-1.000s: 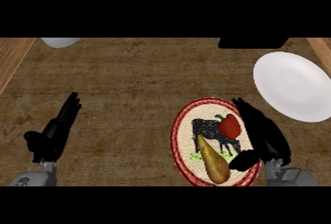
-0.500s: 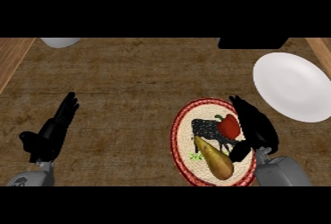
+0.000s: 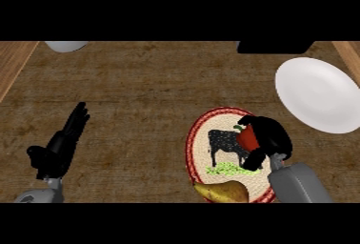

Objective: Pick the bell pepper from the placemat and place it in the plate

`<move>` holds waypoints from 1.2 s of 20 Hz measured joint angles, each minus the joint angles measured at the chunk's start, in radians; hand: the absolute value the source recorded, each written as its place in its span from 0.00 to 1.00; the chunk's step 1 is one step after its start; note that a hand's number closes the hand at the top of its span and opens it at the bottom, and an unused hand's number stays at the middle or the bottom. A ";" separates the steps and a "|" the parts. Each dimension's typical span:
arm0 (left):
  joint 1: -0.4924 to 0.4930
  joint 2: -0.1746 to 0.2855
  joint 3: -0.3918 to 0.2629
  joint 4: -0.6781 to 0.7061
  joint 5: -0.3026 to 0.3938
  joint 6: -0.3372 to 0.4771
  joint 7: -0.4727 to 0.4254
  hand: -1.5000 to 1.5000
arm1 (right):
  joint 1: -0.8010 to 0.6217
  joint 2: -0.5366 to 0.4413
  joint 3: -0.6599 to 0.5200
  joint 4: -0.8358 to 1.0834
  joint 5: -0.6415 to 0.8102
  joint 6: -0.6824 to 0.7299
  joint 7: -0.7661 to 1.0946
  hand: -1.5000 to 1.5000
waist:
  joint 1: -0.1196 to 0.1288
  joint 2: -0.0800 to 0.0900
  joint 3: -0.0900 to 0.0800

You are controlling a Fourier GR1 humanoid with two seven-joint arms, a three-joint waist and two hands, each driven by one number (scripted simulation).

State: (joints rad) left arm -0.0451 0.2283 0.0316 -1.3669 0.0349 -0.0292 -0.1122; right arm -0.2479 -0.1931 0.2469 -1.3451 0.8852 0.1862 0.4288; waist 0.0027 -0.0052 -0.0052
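Observation:
A red bell pepper [image 3: 247, 138] sits on the round, red-rimmed placemat [image 3: 204, 138] that bears a black cow picture. My right hand [image 3: 271, 136] is curled round the pepper from the right and hides most of it. The white plate [image 3: 316, 93] lies up and to the right of the placemat, apart from it. Resting at the lower left, my left hand [image 3: 60, 147] is open with its fingers straight, far from the placemat.
A brownish pear [image 3: 224, 192] lies on the placemat's lower edge, close to my right forearm [image 3: 299, 183]. A white bowl rim [image 3: 65, 45] shows at the top left and a dark object [image 3: 274, 46] at the top right. Wooden edges border both sides.
My right hand has moved left over the pepper and curled its fingers round it. The left hand has stayed where it was.

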 measured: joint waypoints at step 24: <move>0.021 -0.001 0.041 -0.011 -0.004 -0.011 0.005 0.50 | 0.399 -0.484 -0.754 0.213 -0.323 -0.254 -0.540 1.00 | -0.037 0.002 0.006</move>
State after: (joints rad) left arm -0.0239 0.2274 0.0727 -1.3784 0.0304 -0.0406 -0.1071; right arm 0.1507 -0.6766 -0.5072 -1.1326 0.5619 -0.0682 -0.1111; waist -0.0344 -0.0035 0.0004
